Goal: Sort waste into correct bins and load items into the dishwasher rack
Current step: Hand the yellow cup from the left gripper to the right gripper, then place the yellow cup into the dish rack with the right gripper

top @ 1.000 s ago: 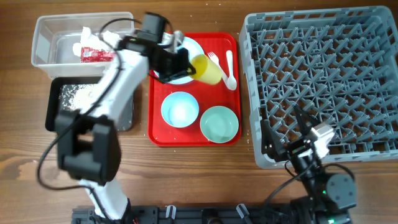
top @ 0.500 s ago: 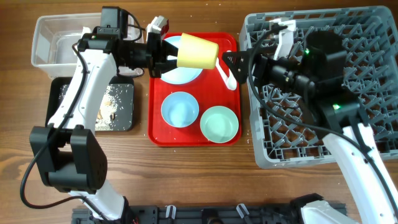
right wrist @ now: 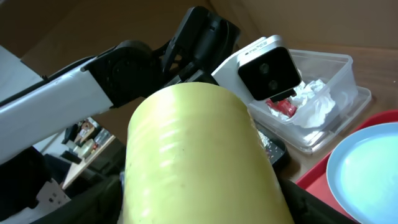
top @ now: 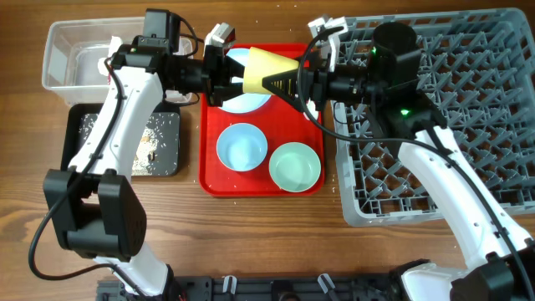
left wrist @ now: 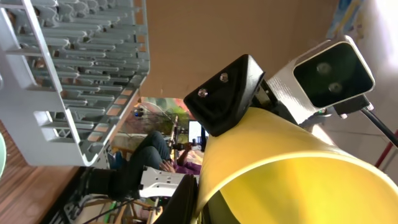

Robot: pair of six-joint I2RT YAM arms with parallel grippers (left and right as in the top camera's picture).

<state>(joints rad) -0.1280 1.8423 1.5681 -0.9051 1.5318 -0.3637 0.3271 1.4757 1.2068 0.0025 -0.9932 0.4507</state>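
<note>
The small yellow cup [top: 263, 67] is held on its side above the red serving tray. My left gripper [top: 227, 73] is shut on its rim, as the left wrist view shows [left wrist: 199, 205] with the cup [left wrist: 298, 180] filling it. My right gripper [top: 294, 82] is open, with a finger on either side of the cup's narrow base [right wrist: 199, 155]. The light blue plate [top: 241, 100] lies under the cup. The light blue bowl [top: 242, 147] and the mint green bowl [top: 294, 165] sit on the tray. The spoon [top: 311, 109] is partly hidden and the fork is hidden.
The grey dishwasher rack [top: 435, 109] stands at the right. The clear tub [top: 63, 58] at the far left holds napkins [right wrist: 311, 96] and the red wrapper [right wrist: 283, 107]. The black tray [top: 75, 142] below it holds food scraps. The red serving tray [top: 209, 167] lies in the middle.
My right gripper has moved left and now has its fingers around the cup's base. My left arm has kept the cup on its side above the plate.
</note>
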